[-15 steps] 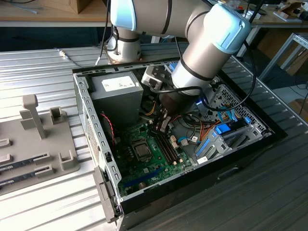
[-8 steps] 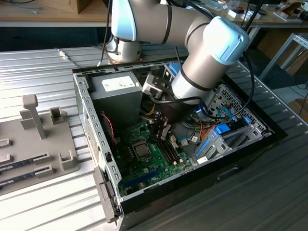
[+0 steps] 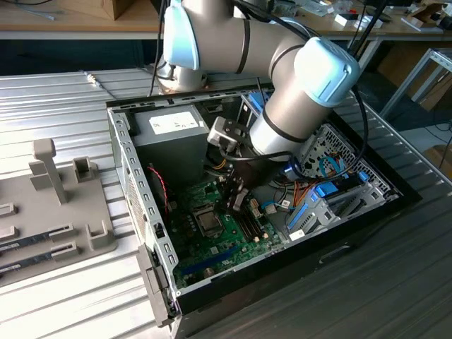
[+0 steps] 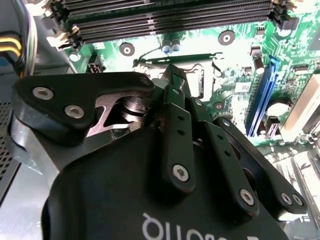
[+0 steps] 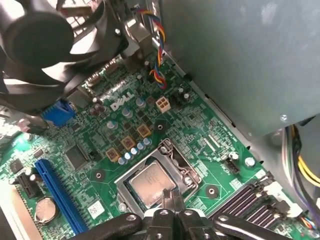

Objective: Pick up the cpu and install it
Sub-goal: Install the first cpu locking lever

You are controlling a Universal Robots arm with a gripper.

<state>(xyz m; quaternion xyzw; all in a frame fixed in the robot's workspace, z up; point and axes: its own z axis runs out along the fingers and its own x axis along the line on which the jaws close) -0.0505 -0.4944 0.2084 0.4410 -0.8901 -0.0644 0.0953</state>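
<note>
Looking down in the exterior view, we hang our gripper (image 3: 235,200) over the motherboard (image 3: 219,240). In the first wrist view, fingers pressed together just above the chip (image 5: 150,184), seated in its socket: light, stiff, fragile, best held by edges.

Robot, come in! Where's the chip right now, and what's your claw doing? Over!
Gripper low over the socket, on the cpu's edge. Cpu lying flat in socket. Socket frame closed, nothing on top.

A workshop: opened computer case (image 3: 141,212) on ribbed metal bench (image 3: 56,92), cluttered desks behind.
</note>
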